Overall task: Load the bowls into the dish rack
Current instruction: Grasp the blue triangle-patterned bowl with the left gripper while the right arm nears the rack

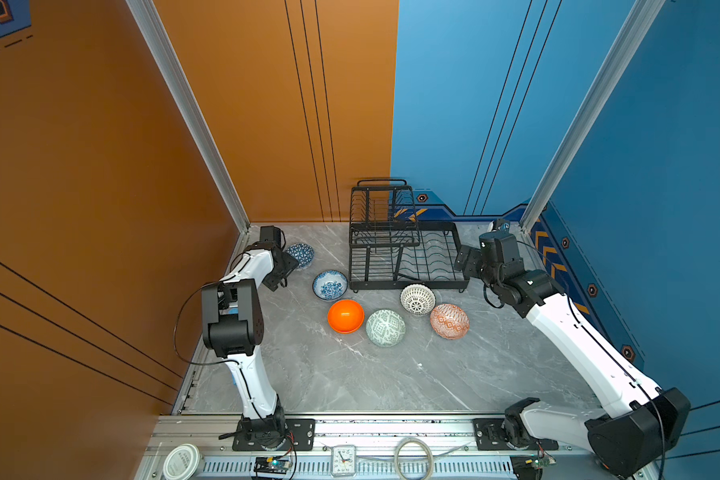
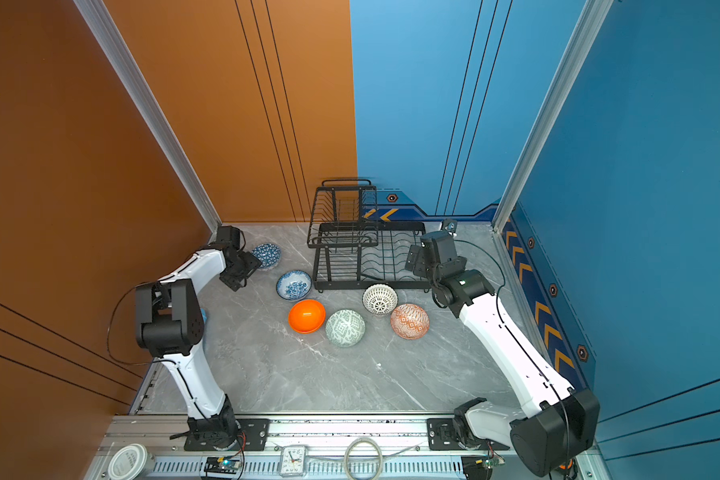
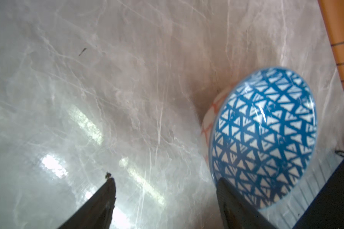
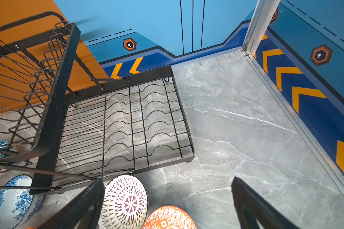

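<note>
Between the parted jaws of the left gripper (image 3: 165,178), only bare table (image 3: 87,79) is showing; nothing is being clamped. One of its fingers (image 3: 232,204) is overlapping the rim of the blue geometric bowl (image 3: 266,128) in the left wrist view. Most of the bowl is lying outside that finger, with its patterned interior facing the camera. Whether finger and rim are touching cannot be determined.

The right gripper (image 4: 167,179) is standing spread wide and gripping nothing. Within its jaw gap in the right wrist view, close beside one finger (image 4: 83,204), the white-black lattice bowl (image 4: 125,202) and the orange-white diamond bowl (image 4: 169,218) are resting on the table below. The dish rack (image 4: 55,99) is standing ahead of the jaws, toward that same finger's side.

Between the two grippers in a top view, the floral bowl (image 1: 330,284), the plain orange bowl (image 1: 345,316) and the pale green bowl (image 1: 385,327) are sitting on the table, outside the rack.
</note>
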Robot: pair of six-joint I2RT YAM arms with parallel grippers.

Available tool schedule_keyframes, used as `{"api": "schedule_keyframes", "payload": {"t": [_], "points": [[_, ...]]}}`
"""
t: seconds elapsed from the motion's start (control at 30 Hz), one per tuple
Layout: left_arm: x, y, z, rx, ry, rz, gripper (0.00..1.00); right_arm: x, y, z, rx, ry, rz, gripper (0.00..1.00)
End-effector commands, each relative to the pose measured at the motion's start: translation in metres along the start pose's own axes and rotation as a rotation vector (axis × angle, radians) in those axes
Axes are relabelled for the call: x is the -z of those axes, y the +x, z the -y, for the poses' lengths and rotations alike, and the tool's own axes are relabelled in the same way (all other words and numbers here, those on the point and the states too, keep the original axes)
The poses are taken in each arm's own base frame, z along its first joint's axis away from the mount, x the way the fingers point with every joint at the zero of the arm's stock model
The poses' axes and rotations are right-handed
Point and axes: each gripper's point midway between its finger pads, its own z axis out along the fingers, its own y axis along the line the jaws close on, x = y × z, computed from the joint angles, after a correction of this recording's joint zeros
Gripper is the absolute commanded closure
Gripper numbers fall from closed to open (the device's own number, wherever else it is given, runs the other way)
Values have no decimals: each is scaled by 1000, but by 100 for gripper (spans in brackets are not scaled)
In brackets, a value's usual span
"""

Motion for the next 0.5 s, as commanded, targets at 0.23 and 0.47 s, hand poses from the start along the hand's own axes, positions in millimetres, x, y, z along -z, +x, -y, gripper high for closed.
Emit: {"api": "schedule_keyframes", "payload": {"t": [0.23,0.47], "points": [[-19,-13,26,-15,48,-35,40,18,-4,5,-7,46,25,0],[-34,-9,27,-49,44,-63,58,17,-3,1,3,55,20,0]]}}
